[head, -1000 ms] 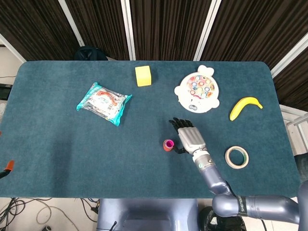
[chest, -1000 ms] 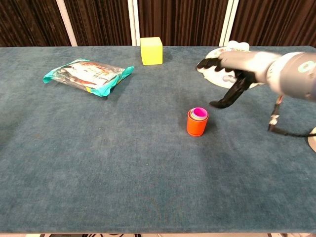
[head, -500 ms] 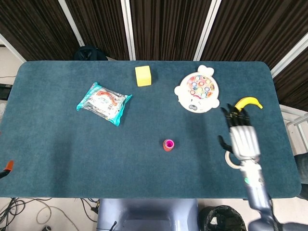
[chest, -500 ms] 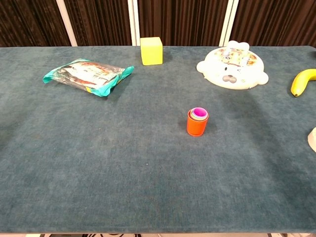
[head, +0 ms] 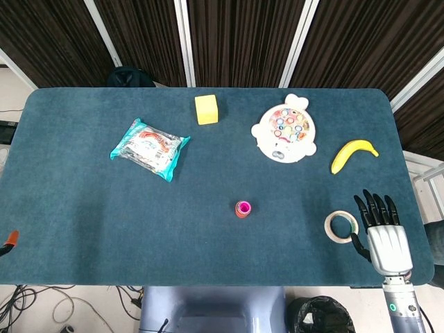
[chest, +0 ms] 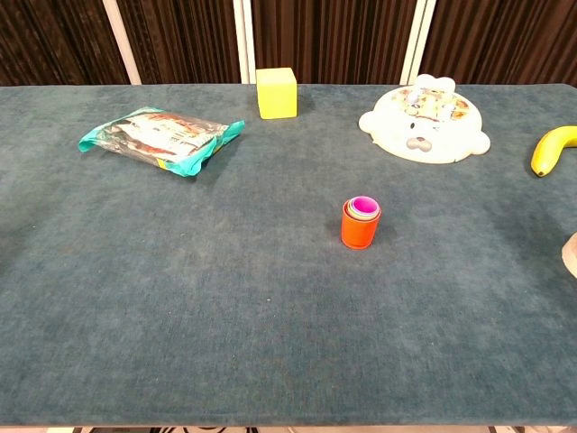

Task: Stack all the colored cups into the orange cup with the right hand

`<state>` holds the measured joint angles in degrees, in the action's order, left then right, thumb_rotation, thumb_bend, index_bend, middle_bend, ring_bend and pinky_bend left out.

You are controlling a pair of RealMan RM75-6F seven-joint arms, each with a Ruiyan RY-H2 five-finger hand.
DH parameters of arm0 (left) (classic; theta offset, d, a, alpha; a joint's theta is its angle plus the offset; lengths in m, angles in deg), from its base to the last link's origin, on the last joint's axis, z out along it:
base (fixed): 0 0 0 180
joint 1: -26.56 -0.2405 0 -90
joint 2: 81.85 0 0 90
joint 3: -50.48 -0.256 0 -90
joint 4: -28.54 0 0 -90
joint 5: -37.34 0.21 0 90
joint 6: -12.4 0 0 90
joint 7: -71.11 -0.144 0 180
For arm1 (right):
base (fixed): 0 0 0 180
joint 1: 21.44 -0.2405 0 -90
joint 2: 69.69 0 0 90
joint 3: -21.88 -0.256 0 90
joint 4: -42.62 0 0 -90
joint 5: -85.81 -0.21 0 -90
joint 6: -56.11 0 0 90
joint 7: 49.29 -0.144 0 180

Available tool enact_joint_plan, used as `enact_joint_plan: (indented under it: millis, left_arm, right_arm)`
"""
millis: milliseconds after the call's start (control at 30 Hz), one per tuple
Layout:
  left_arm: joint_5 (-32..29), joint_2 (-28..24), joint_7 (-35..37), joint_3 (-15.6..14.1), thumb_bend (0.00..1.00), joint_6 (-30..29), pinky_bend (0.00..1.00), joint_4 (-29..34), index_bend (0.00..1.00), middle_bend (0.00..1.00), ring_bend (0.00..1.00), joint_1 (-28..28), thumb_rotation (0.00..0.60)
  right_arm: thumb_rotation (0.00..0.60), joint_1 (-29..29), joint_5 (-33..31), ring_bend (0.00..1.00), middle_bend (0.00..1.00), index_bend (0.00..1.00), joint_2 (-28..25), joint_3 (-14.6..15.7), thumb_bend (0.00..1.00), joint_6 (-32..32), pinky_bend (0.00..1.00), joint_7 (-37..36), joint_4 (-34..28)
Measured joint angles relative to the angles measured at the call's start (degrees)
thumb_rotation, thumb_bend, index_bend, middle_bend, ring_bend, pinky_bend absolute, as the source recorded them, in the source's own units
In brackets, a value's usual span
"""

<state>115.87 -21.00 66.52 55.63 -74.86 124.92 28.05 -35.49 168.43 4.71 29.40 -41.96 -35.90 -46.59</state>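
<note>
The orange cup [head: 242, 209] [chest: 360, 223] stands upright near the middle of the table, with smaller cups nested inside it and a pink one showing at its top. My right hand [head: 382, 233] is far off to the right near the table's front right corner, fingers spread and holding nothing. It shows only in the head view. A fingertip of my left hand shows at the left edge of the head view.
A roll of tape [head: 341, 226] lies just left of my right hand. A banana [head: 352, 154] [chest: 552, 149], a round white toy [head: 286, 131] [chest: 425, 119], a yellow block [head: 207, 109] [chest: 277, 92] and a teal snack bag [head: 150, 148] [chest: 163, 138] lie on the far half of the table.
My right hand has drawn away from the orange cup, moving right and toward the table's front right corner, out of the chest view. The cup stack has not moved.
</note>
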Motion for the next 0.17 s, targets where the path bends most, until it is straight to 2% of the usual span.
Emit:
enact_joint_plan:
  millis: [167]
  left_arm:
    - [0.2, 0.0, 0.0, 0.0, 0.27, -0.1, 0.0, 0.0, 0.03, 0.02, 0.0, 0.0, 0.6]
  right_arm:
    - [0.6, 1.1, 1.0, 0.06, 0.01, 0.07, -0.5, 0.2, 0.42, 1.0, 0.04, -0.3, -0.2]
